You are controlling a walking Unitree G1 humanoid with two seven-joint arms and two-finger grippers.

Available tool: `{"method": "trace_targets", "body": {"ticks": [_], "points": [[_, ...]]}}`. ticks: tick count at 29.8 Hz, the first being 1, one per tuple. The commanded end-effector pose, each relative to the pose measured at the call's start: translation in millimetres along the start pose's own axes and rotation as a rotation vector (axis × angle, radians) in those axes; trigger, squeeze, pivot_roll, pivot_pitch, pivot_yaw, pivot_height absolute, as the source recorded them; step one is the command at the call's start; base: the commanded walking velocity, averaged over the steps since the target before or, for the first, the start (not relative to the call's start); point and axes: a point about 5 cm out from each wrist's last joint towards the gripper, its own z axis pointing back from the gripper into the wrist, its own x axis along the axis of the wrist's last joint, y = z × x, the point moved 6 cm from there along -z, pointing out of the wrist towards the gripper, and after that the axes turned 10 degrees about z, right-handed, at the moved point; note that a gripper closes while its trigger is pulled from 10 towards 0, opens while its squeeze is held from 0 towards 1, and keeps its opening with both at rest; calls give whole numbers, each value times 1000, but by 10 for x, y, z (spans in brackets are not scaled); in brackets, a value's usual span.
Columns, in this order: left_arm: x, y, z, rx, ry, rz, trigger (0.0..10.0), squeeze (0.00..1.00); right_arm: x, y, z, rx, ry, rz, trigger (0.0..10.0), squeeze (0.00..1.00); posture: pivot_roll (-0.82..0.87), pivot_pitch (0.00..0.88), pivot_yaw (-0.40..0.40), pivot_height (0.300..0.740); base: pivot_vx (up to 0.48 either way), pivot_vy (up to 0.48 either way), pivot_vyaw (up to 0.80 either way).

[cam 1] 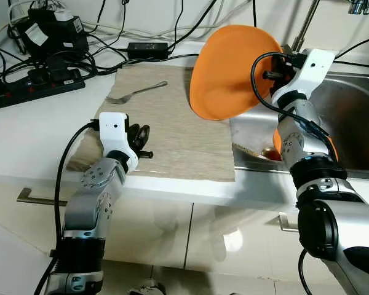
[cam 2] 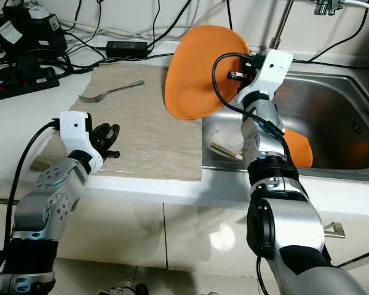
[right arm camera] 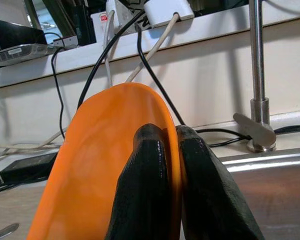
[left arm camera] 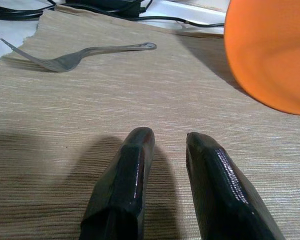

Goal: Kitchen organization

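A large orange plate [cam 1: 227, 74] hangs tilted on edge above the sink's left rim and the right edge of the beige mat [cam 1: 172, 135]. My right gripper [right arm camera: 171, 135] is shut on the plate's rim, one finger on each face. A steel fork [cam 1: 135, 92] lies at the mat's far left part. My left gripper [left arm camera: 170, 140] hovers low over the near left part of the mat, open a little with nothing between its fingers [cam 1: 138, 138]. A second orange dish [cam 2: 298, 147] sits in the sink behind my right arm.
The steel sink [cam 1: 350, 123] is on the right, with a faucet stem [cam 1: 301, 27] behind it and a utensil [cam 1: 252, 150] at its near left. A black power strip [cam 1: 31, 86], adapters and cables crowd the counter's back left. The counter edge runs just below the mat.
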Motion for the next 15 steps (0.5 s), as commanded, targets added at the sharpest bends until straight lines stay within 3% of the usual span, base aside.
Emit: {"method": "trace_targets", "body": {"ticks": [1,11,15], "points": [[17,-14,21,2,-5,-17,10000,0,98,-161,-6,-39,-31,46,0,0,21,0,15,740,0,0,0],[-1,-16,3,0,1,-18,10000,0,282,-338,-30,-77,-79,61,0,0,10,0,17,740,0,0,0],[-7,-14,-15,0,1,-20,10000,0,261,-437,-25,-103,-61,2,0,0,8,0,18,740,0,0,0]]}}
